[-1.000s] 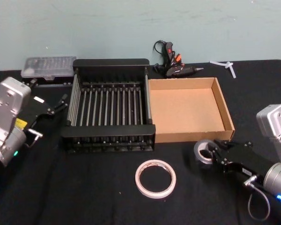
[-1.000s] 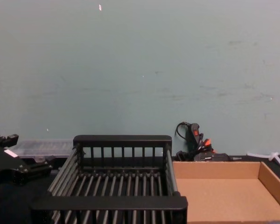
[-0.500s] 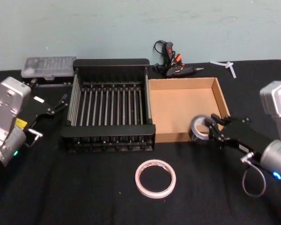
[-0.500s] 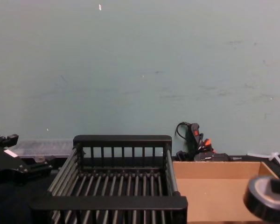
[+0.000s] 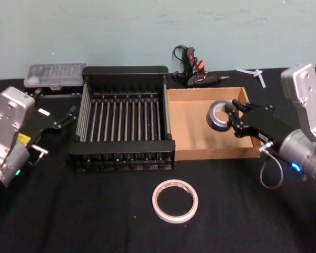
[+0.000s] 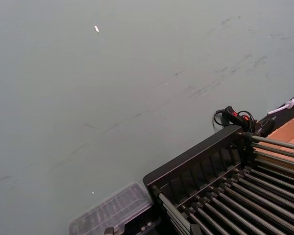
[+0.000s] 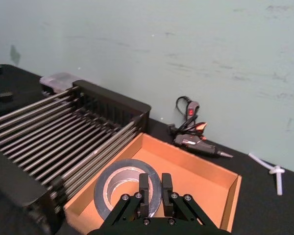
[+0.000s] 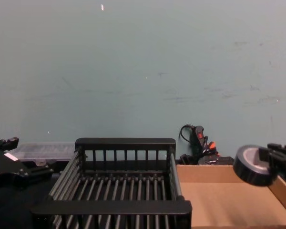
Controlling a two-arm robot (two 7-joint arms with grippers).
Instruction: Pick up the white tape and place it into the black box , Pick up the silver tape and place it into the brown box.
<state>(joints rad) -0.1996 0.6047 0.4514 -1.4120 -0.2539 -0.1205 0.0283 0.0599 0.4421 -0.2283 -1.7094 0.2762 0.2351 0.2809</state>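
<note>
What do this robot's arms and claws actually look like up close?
Each arm ends in a boxy silver-grey wrist block on a rounded grey joint with a small blue-green light. The left gripper is black, with a yellow label and white sticker on its body. The right gripper is black too, with thin linkage fingers joined by round pins, and a grey cable loops below it.

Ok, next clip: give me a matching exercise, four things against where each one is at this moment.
Things:
1. dark grey-silver duct tape roll
2. whitish tape roll
3. black slatted plastic crate
4. left gripper

Places:
A. flat on the black tablecloth, in front of both boxes
B. held by the right gripper above the shallow brown cardboard tray
C. directly left of the cardboard tray
D. beside the crate's left wall

Pairs: 1-B, 2-A, 3-C, 4-D
</note>
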